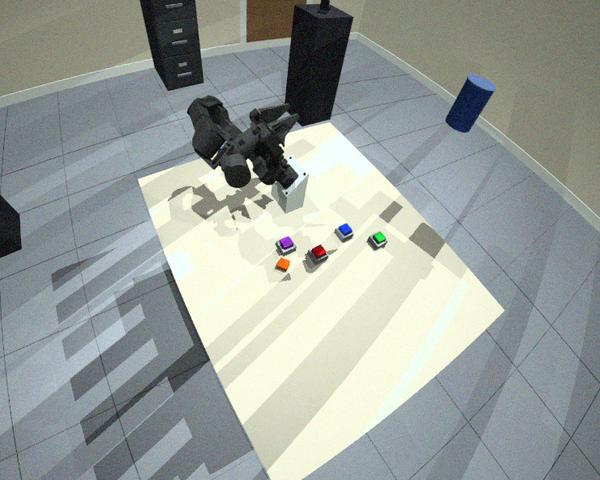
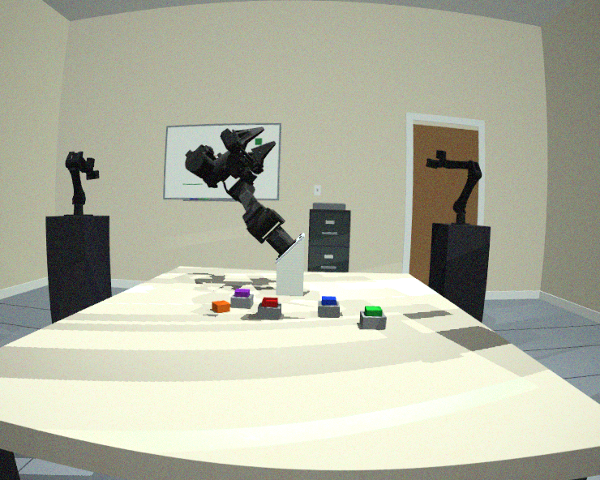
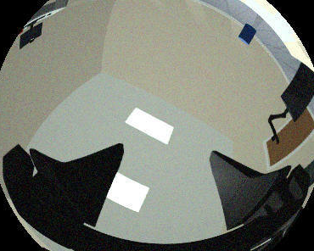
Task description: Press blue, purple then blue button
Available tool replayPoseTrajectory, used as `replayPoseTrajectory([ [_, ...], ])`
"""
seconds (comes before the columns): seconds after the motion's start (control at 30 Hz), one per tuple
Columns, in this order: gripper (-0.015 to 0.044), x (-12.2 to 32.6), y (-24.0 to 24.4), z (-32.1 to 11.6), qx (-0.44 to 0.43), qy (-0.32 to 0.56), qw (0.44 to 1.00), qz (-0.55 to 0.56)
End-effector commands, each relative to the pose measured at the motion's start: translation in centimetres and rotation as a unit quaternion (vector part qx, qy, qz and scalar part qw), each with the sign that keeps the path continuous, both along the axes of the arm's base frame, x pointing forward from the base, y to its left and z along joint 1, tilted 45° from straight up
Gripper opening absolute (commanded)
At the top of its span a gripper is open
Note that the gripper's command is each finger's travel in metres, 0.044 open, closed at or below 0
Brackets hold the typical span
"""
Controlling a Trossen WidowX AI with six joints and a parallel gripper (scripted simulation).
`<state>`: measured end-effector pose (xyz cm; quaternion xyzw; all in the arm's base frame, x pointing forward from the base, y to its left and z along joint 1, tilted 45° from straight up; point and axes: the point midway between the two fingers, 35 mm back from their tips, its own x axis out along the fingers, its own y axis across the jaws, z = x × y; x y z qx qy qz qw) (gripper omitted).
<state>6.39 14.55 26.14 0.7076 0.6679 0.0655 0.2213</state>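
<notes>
The wrist view alone shows ceiling lights [image 3: 149, 125], between the open gripper's [image 1: 293, 113] [image 2: 269, 138] [image 3: 166, 148] spread fingers

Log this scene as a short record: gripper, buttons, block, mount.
gripper: jaws apart, nothing between them, raised away from the buttons
blue button: up, between red and green
purple button: up, nearest the block
red button: not part of the task
green button: not part of the task
block: orange, beside the purple button, not touching it
mount: white, sloped top, carries the arm
</notes>
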Motion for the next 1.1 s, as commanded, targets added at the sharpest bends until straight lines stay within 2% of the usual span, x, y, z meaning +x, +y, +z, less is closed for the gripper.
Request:
replayPoseTrajectory([
  [0.0, 0.04, 0.1, 0.0, -0.1, -0.004, 0.001, 1.0, 0.001],
  [0.27, 0.04, 5.4, -0.6, -6.2, -0.209, 0.031, 0.976, 0.055],
  [0.53, 0.04, 9.5, -1.7, -14.1, -0.432, 0.024, 0.884, 0.175],
  [0.8, 0.04, 12.6, -3.2, -22.0, -0.617, -0.022, 0.714, 0.331],
  [1.07, 0.04, 15.4, -4.2, -28.8, -0.733, -0.096, 0.466, 0.487],
])
